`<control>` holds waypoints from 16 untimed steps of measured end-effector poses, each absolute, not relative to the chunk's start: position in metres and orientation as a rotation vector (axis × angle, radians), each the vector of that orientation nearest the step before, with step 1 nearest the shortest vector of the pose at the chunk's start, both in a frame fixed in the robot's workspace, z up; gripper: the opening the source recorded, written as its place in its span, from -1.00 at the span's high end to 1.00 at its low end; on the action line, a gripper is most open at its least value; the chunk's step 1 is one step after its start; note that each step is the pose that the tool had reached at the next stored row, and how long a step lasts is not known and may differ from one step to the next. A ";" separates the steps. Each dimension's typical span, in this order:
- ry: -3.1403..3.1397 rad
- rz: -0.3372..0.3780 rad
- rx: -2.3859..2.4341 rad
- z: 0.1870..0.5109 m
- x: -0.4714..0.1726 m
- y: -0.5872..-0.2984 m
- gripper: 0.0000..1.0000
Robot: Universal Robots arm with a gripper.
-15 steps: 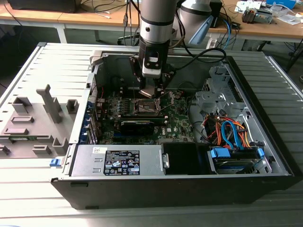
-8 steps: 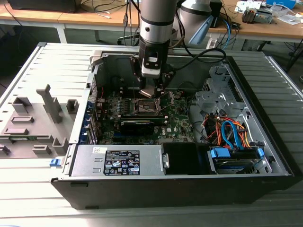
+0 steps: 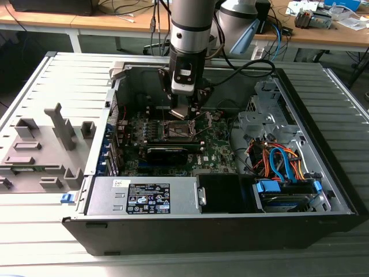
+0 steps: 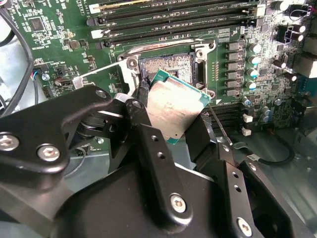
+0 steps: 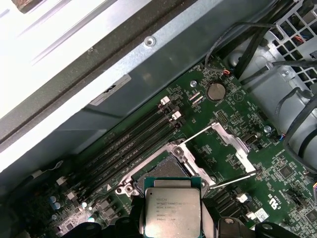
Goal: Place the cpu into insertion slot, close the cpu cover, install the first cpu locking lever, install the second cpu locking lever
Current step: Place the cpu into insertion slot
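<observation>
The cpu (image 4: pixel 174 106) is pinched by its edges between the black fingers (image 4: pixel 148 144) of the end effector (image 4: pixel 173 119), which is closed on it. In the second wrist view the chip is seen tilted, its far corner just over the silver rim of the insertion slot (image 4: pixel 166 64); whether it touches the rim cannot be told. In the first wrist view the cpu (image 5: pixel 172 210) is seen directly ahead of the insertion slot (image 5: pixel 163 171), whose dark centre lies uncovered. Beyond the slot, the cpu cover (image 5: pixel 233 141) is swung open, and two thin locking levers (image 5: pixel 197 134) are raised beside it. In the exterior view the end effector (image 3: pixel 181 112) is lowered inside the open computer case (image 3: pixel 323 144).

The tilt is judged the chief risk: if one corner is lowered first, the socket contacts could be bent or the chip left crooked on the rim. A slight rotation against the socket's keying would block seating. The open cover could also drop onto the fingers.
</observation>
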State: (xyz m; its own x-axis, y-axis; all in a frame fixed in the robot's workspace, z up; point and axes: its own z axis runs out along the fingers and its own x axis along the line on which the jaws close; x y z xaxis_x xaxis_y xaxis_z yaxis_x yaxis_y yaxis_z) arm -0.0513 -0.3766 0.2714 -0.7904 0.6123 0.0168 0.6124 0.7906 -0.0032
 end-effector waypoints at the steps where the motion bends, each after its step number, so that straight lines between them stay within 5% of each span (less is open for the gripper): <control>1: -2.955 -0.004 -1.015 0.271 -0.051 -0.377 -0.09; 16: -2.936 -0.004 -1.068 0.271 -0.051 -0.377 -0.09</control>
